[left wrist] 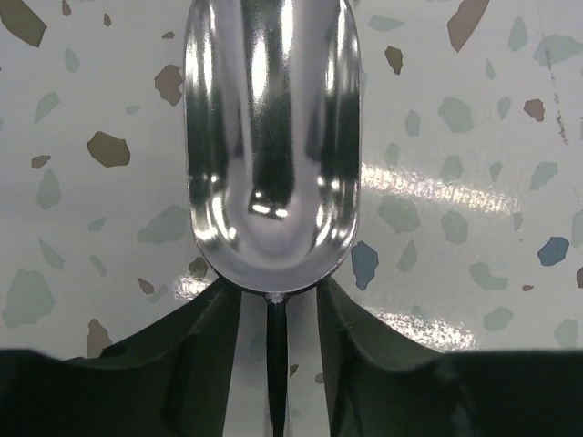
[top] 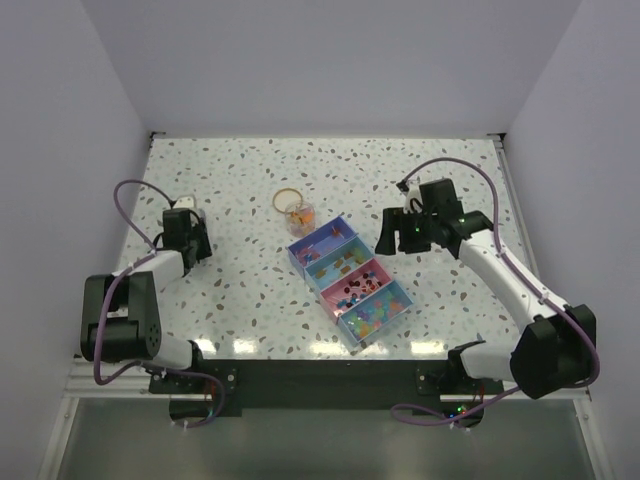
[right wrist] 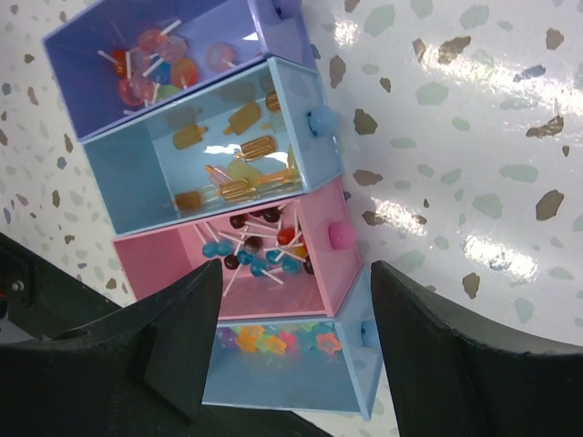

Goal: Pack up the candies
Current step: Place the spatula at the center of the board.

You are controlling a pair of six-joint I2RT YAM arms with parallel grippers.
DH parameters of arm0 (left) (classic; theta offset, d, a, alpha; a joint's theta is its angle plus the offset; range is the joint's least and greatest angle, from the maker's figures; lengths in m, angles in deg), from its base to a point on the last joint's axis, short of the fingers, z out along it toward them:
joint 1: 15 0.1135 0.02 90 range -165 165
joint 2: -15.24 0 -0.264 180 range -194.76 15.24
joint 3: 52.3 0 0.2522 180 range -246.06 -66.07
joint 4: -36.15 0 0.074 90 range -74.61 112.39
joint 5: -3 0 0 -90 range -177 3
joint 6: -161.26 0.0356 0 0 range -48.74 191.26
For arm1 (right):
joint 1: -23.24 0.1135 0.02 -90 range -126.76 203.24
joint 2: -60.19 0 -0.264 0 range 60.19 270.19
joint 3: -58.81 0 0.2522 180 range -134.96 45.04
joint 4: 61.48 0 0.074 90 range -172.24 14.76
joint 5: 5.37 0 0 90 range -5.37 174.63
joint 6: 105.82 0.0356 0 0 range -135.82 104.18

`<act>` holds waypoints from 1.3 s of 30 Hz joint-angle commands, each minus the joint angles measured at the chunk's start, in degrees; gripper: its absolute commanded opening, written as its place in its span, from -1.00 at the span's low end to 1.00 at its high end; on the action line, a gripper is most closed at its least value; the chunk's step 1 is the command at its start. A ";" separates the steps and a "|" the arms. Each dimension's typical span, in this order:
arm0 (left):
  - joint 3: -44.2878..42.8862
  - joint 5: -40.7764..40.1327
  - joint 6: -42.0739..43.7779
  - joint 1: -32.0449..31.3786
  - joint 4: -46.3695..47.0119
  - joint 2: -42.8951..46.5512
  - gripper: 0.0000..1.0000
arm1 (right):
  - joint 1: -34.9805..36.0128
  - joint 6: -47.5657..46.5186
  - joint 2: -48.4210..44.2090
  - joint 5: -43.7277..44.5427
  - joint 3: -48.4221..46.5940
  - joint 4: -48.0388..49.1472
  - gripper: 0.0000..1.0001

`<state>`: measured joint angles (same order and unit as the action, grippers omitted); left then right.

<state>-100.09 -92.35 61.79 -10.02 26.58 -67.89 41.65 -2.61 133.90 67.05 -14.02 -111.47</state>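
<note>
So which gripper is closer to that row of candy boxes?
Right. The right gripper hovers beside the candy boxes; the left gripper, open around a metal scoop's handle, is far to their left.

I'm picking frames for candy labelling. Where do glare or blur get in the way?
Top external: candies too small to separate, light streaks on the table at its near edge. Left wrist: the scoop mirrors the lights; no candies in view. Right wrist: candies sharp, glare only on bare table right of the box; fingers soft.
</note>
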 commanded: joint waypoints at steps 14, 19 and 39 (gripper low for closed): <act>-4.74 -10.90 7.18 -8.39 -4.10 11.85 0.49 | 11.46 22.20 1.43 20.39 3.17 -3.23 0.36; -4.92 -11.89 12.80 -15.06 -7.26 17.29 0.50 | 12.96 23.70 2.22 23.12 3.70 -3.76 0.34; -0.87 -2.65 14.66 -23.34 -5.07 21.96 0.50 | 18.58 31.34 5.91 24.52 -1.05 0.19 0.17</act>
<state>-101.99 -95.10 75.43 -32.62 18.10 -47.08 58.37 24.08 139.02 89.93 -11.84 -113.59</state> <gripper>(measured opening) 0.750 0.595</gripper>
